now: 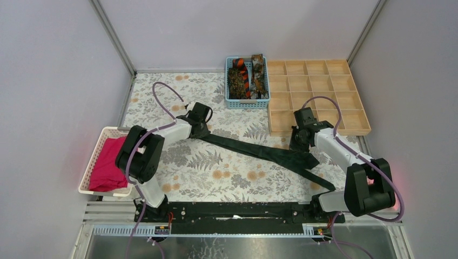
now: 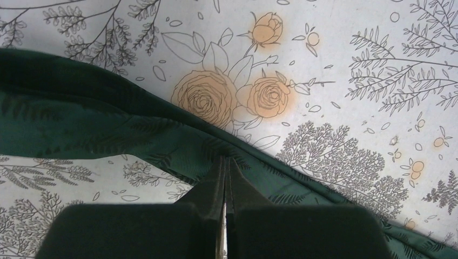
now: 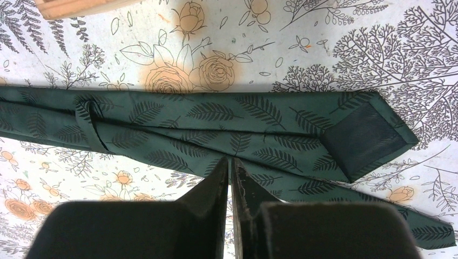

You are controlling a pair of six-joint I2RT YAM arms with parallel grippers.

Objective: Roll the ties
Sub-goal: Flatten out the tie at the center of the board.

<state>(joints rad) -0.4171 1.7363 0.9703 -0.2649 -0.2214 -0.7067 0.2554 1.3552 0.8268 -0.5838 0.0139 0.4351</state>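
Tie (image 1: 254, 150) lies across the counter (image 1: 178, 102) from ten toward four o'clock; my left hand (image 2: 225, 161) pinches it and my right hand (image 3: 230, 161) is shut above it. I judge uneven pulling could twist it or slip a grip.

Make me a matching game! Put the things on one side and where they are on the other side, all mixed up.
Things:
1. dark green tie
2. pink cloth
3. striped tie
4. wooden tray

Places:
A. in the blue basket
B. in the white basket
C. stretched out across the middle of the table
D. at the far right, next to the blue basket

Pairs: 1-C, 2-B, 3-A, 4-D
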